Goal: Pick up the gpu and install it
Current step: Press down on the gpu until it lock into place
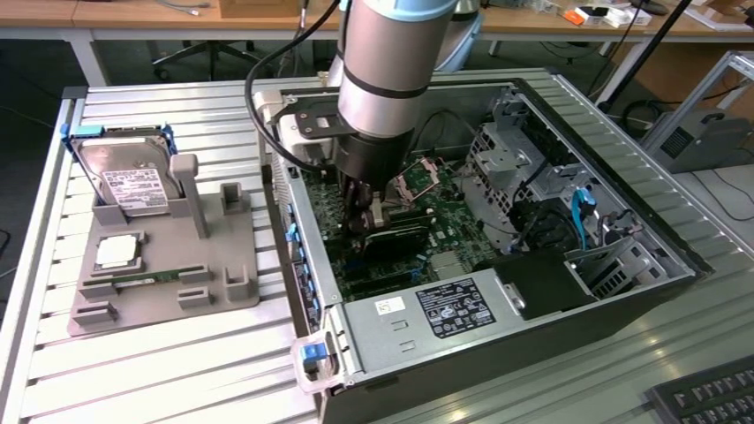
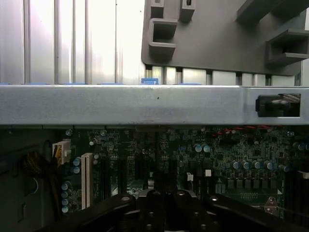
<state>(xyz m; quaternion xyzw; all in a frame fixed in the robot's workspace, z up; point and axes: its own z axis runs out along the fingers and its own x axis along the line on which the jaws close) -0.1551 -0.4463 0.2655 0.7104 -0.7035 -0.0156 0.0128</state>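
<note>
A hard drive (image 1: 132, 181), CPU (image 1: 118, 252) and RAM stick (image 1: 147, 279) are parked in a grey holder (image 1: 224, 287) near the worktop's (image 1: 165, 371) edge.

My surface (image 1: 177, 371) is ribbed metal. Directly on it lie a grey holder tray (image 1: 159, 291) toward the exterior view's left and the open computer case (image 1: 637, 291) beside it.

Grey robot arm (image 1: 383, 62) cut off at exterior view's top edge, so upper part not visible. Gripper fingertips (image 1: 374, 216) buried down inside open black computer case (image 1: 659, 265), arm body blocking most of them. Dark flat card (image 1: 395, 237) under gripper mostly hidden, can't tell how it's seated. Black keyboard (image 1: 707, 397) chopped by near right corner. Wrist view: black gripper body (image 2: 164, 212) clipped at frame edge, green motherboard (image 2: 231, 159) dim, chip markings too small to read.
</note>
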